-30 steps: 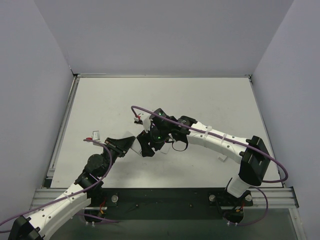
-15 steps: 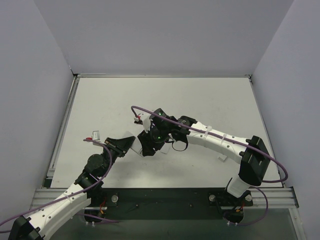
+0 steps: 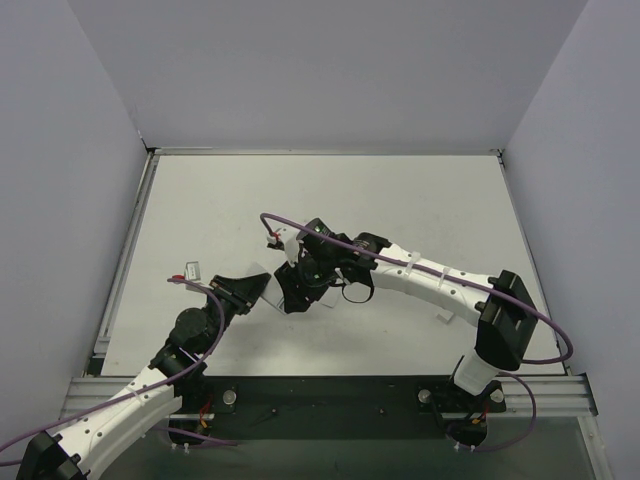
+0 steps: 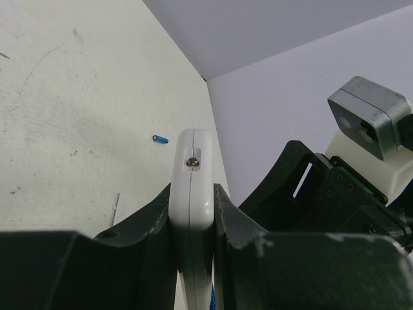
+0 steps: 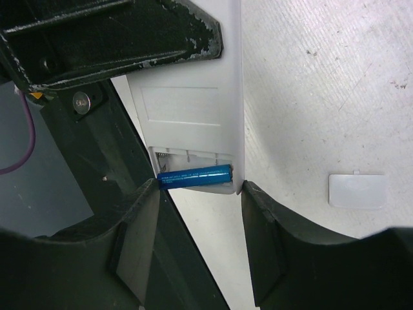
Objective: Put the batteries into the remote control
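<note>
Right gripper (image 5: 201, 188) has narrowed to roughly half open, tips flanking the open end of the slim white plastic remote control (image 5: 187, 110), apparently gripping it. 1 small blue cylindrical battery (image 5: 193, 175) lies crosswise in that bay, not yet seated. Left gripper (image 4: 191, 206) stays clamped on the remote. Beyond it, another blue battery (image 4: 159, 138) waits on the white table (image 4: 64, 97).

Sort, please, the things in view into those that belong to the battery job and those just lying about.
Belong: remote control in the left pincer; blue battery in its open compartment; loose blue battery on the table; white compartment cover on the table.
Lying about: a thin pale sliver on the table, too small to identify.
</note>
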`<state>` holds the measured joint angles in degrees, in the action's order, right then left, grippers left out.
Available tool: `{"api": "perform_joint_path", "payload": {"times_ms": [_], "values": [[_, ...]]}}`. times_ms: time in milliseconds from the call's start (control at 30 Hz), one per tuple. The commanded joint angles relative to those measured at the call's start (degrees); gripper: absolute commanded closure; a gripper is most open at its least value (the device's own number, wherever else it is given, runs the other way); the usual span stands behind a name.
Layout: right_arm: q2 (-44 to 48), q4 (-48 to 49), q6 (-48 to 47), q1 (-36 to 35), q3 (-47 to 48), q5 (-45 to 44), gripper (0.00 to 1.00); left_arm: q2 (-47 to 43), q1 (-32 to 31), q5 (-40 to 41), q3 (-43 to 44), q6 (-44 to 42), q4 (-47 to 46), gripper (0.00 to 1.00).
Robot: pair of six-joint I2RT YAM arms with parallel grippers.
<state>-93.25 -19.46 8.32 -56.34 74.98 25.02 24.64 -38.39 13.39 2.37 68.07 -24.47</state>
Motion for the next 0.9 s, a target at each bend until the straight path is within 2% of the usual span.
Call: {"api": "perform_joint_path", "payload": {"times_ms": [0,267,567,867], "values": [[-1.32,-0.31,0.56,-0.09,-0.54,-3.13,0.67,-0.83,0.07,-1.70,3.60,0.92,-6.29,1.00],[-1.84,0.04,0.56,-0.18,-1.15,-4.45,0.71,-1.53,0.16,-1.61,3.87,1.18,-6.47,1.00],[-3.25,1.79,1.79,-0.18,-1.68,-4.45,0.86,-0.74,0.07,-2.49,4.13,1.89,-8.40,1.00],[-3.43,5.40,5.83,-0.27,-4.22,-7.26,0.86,0.05,-0.19,-2.75,3.96,2.94,-12.17,1.00]]}}
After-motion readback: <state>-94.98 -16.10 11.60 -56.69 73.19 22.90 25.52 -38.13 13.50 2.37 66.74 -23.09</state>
